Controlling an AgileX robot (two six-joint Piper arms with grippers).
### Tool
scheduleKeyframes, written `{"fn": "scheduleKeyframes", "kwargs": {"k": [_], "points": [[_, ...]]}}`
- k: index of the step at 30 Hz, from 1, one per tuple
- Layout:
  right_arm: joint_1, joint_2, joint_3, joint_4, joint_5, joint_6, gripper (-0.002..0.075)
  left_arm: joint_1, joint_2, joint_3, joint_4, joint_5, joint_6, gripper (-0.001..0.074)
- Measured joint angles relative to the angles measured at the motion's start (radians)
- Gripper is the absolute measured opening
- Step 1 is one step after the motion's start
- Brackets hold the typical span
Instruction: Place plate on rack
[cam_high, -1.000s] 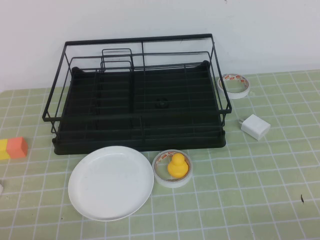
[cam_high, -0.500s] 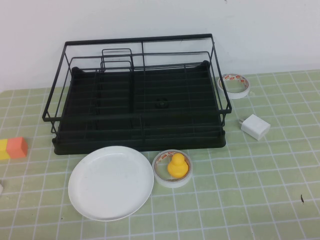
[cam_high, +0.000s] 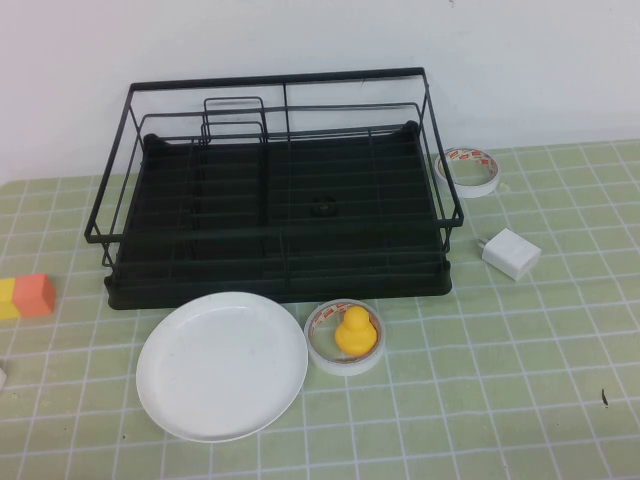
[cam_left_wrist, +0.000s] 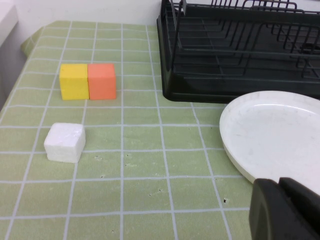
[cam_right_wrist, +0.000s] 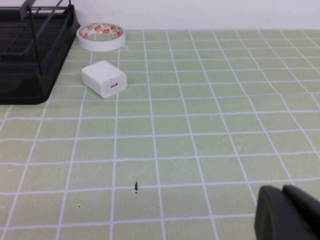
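From the high view we see the plate (cam_high: 222, 366) lying flat on the bench (cam_high: 500, 380) at 6 o'clock of the rack (cam_high: 275, 190) — neither arm shows. In the left wrist view, the left gripper (cam_left_wrist: 285, 210) sits beside the plate's rim; we cannot tell its fingers' opening. In the right wrist view, the right gripper (cam_right_wrist: 287, 215) hangs over bare bench — opening unclear too.

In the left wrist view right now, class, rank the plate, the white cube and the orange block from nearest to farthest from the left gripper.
The left gripper sits low at the frame's corner.
1. Plate: right beside the gripper, in front of the rack.
2. White cube: across the bare mat.
3. Orange block: beyond the cube, touching a yellow block.
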Motion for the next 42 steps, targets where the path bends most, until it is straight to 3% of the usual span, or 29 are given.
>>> {"fn": "scheduleKeyframes", "kwargs": {"k": [9,14,25,34,38,42], "points": [[0.0,0.0,0.0,0.0,-0.01,0.0,-0.0002,0.0,0.0,0.0,0.0,0.0,0.0,-0.0001],[0.0,0.0,0.004,0.0,-0.116,0.0,-0.0002,0.0,0.0,0.003,0.0,-0.077,0.0,-0.0001],[0.0,0.0,0.004,0.0,-0.573,0.0,-0.0002,0.0,0.0,0.003,0.0,-0.531,0.0,-0.0001],[0.0,0.0,0.004,0.088,-0.822,0.056,-0.0002,0.0,-0.002,0.003,-0.007,-0.862,0.007,-0.0001],[0.0,0.0,0.004,0.196,-0.843,0.056,-0.0002,0.0,-0.002,0.003,-0.019,-0.873,0.01,-0.0001],[0.0,0.0,-0.006,0.212,-0.791,0.056,-0.0002,0.0,-0.002,-0.08,-0.091,-0.668,0.008,-0.0001]]}}
